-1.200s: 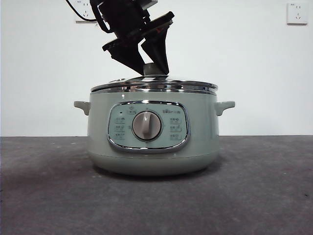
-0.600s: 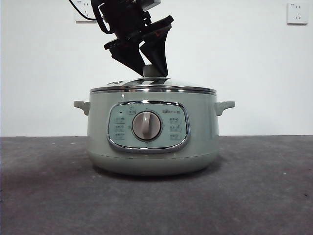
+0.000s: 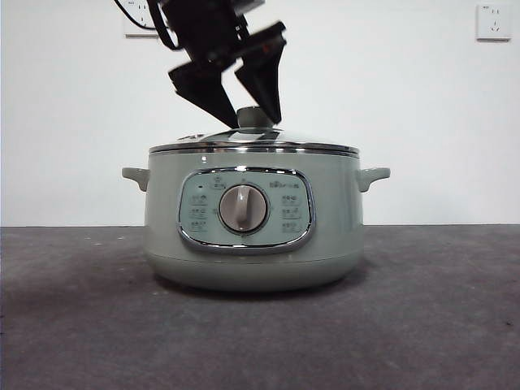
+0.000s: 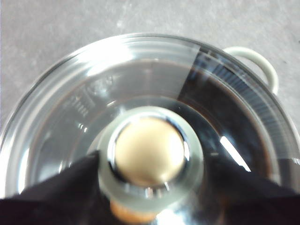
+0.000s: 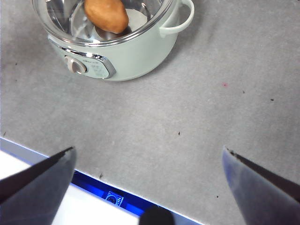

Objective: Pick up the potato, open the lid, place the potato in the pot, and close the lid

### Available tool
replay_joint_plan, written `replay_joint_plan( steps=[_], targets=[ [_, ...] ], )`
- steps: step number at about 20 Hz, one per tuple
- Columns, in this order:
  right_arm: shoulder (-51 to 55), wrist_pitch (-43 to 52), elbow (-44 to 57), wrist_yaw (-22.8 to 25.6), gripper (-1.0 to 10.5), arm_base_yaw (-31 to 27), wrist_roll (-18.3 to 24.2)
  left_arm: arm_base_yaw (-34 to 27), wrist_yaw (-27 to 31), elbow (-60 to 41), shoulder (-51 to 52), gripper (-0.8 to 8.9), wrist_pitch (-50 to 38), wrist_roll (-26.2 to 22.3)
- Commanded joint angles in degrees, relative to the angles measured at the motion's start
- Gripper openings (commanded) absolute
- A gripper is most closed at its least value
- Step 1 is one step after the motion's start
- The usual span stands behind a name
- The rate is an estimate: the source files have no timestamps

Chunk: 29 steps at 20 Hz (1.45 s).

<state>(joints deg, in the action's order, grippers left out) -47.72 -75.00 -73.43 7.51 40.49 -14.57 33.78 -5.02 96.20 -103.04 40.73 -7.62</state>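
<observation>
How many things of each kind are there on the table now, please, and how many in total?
Pot: 1
Lid, resting on the pot: 1
Potato, inside the pot: 1
Total: 3

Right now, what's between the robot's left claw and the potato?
The glass lid and its knob. The left wrist view shows the left gripper around the knob; the potato sits underneath.

Left claw (image 3: 250, 118): black, two wedge-shaped tapering jaws, black cable looping behind. Right claw (image 5: 150, 180): black pointed jaws.
</observation>
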Motion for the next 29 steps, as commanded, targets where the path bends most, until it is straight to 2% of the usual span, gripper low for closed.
replay_joint_plan(
  steps=[1,3,5,7,10,14,20,21,22,23,25,29],
  targets=[
    [0.0,-0.1,0.6,0.0,6.6,0.0,0.2,0.0,0.1,-0.2,5.4,4.81,0.4,0.6],
    [0.0,-0.1,0.6,0.0,6.6,0.0,0.2,0.0,0.1,-0.2,10.4,4.81,3.7,4.3],
    [0.0,0.0,0.6,0.0,6.6,0.0,0.2,0.0,0.2,-0.2,15.2,4.81,8.1,6.0],
    [-0.1,0.0,0.6,0.0,6.6,0.0,0.2,0.0,0.2,-0.2,20.3,4.83,13.3,6.2],
    [-0.1,0.0,0.6,0.0,6.6,0.0,0.2,0.1,0.3,-0.2,26.6,6.09,21.9,7.2],
    [-0.1,0.0,0.6,0.0,6.6,0.0,0.2,0.1,0.3,-0.2,33.0,6.08,33.1,7.2],
    [-0.1,0.2,0.6,0.0,6.6,0.0,0.1,0.1,0.2,-0.2,38.6,5.91,34.8,7.3],
    [-0.2,0.2,0.6,0.2,6.6,0.0,0.2,0.1,0.2,-0.2,38.9,5.39,34.9,7.3],
    [-0.2,0.2,0.6,0.3,5.5,0.0,0.6,0.1,0.0,-0.2,39.0,2.29,34.9,6.9],
    [-0.1,0.0,0.6,0.0,0.8,0.0,1.8,0.1,-0.1,-0.2,39.3,-0.15,34.8,6.8],
    [-0.1,0.2,0.6,0.0,0.0,0.0,2.9,0.1,-0.1,-0.2,39.4,-0.08,34.8,6.1],
    [-0.2,-0.2,0.6,0.5,0.0,0.0,2.6,0.1,-0.1,-0.2,39.3,-0.02,34.8,6.1]
  ],
)
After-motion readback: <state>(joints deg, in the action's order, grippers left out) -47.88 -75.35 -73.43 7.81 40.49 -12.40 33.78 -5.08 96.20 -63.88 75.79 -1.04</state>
